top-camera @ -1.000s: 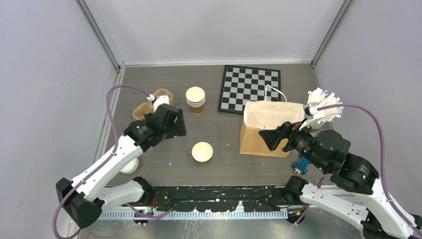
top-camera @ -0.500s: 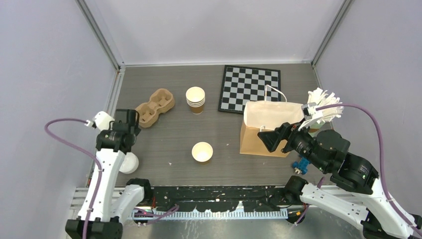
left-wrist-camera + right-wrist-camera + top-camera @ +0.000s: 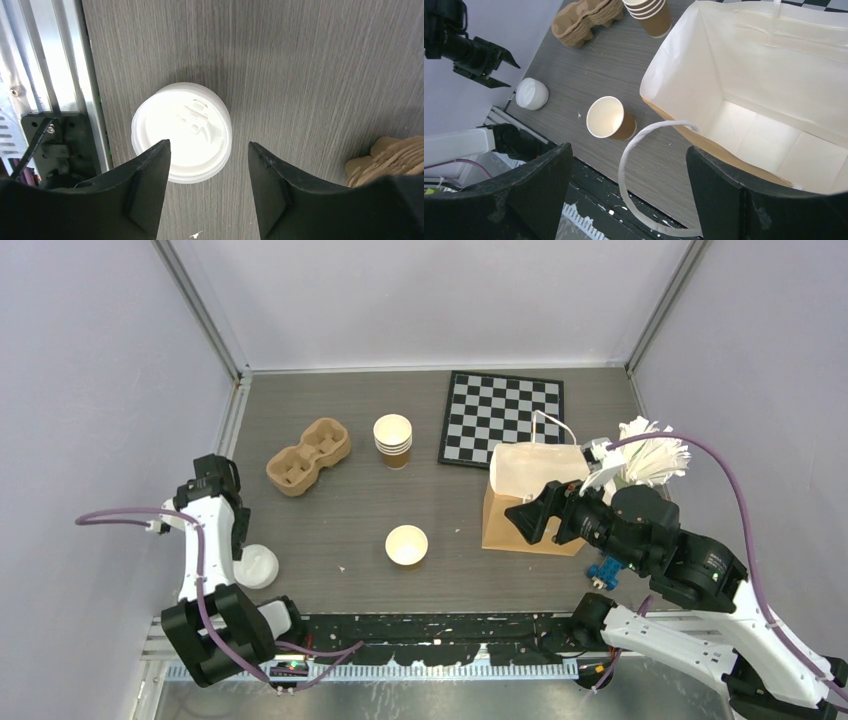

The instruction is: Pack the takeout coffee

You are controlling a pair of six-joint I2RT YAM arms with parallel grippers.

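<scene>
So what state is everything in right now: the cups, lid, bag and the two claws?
Paper bag: upright, mouth open, nothing inside.
Single cup: upright, no lid, empty.
Cup stack: upright, nested, lidless.
White lid: flat on the table, on no cup.
Cup carrier: lying flat, pockets empty.
Left claw: open, over the lid.
Right claw: open, at the bag's mouth.

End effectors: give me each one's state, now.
Left end effector: open over the white lid, holding nothing.
Right end effector: open, holding nothing.
</scene>
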